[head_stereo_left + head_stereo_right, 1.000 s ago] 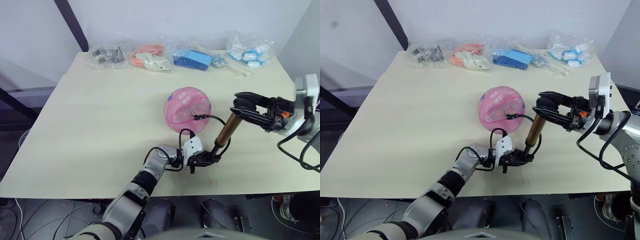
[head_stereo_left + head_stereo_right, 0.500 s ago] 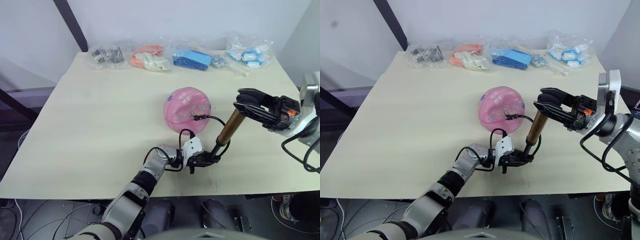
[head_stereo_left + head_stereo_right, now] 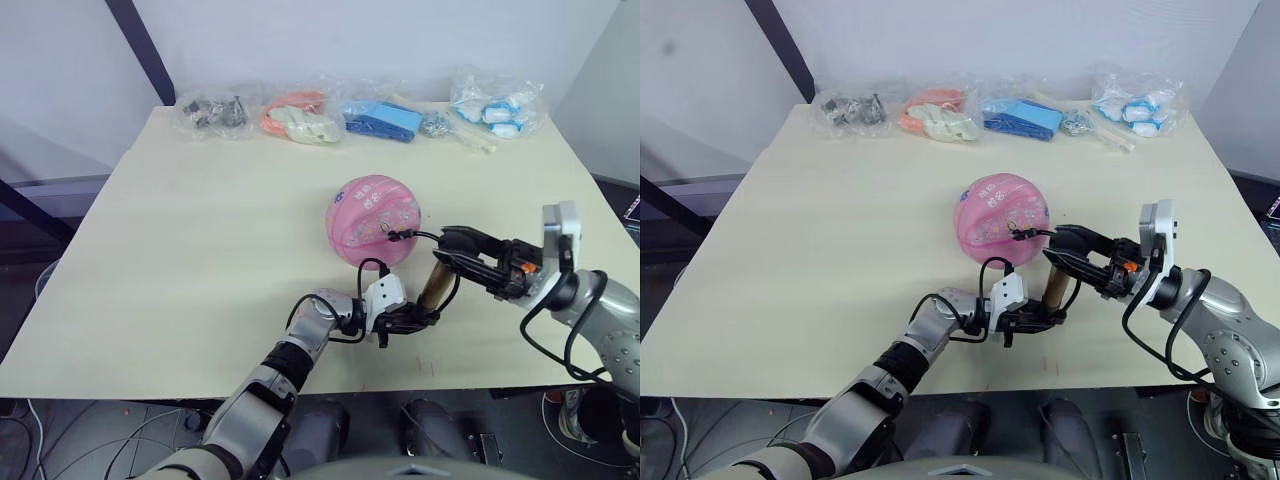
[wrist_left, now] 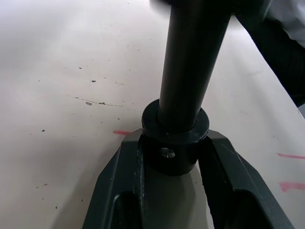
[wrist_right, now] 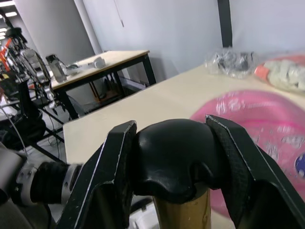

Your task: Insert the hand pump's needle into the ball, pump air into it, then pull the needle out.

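I am working the hand pump (image 3: 437,283) with both arms, each doing a different job. My left gripper (image 3: 408,318) is clamping its jaws on the black cap at the pump's foot, pinning that end down on the table (image 3: 200,230) so the cylinder is standing up and cannot skid when pressed. My right gripper (image 3: 458,252) is closing its jaws around the black handle at the top, directly above my left jaws, so my push is running straight down the barrel rather than tipping it.

The ball (image 3: 373,220) is resting on the table just beyond my left jaws and just beside my right ones, free of both. The thin black hose (image 3: 428,237) is looping from the pump over to the ball's near face, where the needle (image 3: 388,236) appears seated; the pin itself is too small to make out.

I judge this to be the pumping stage, with pulling the needle out yet to come.
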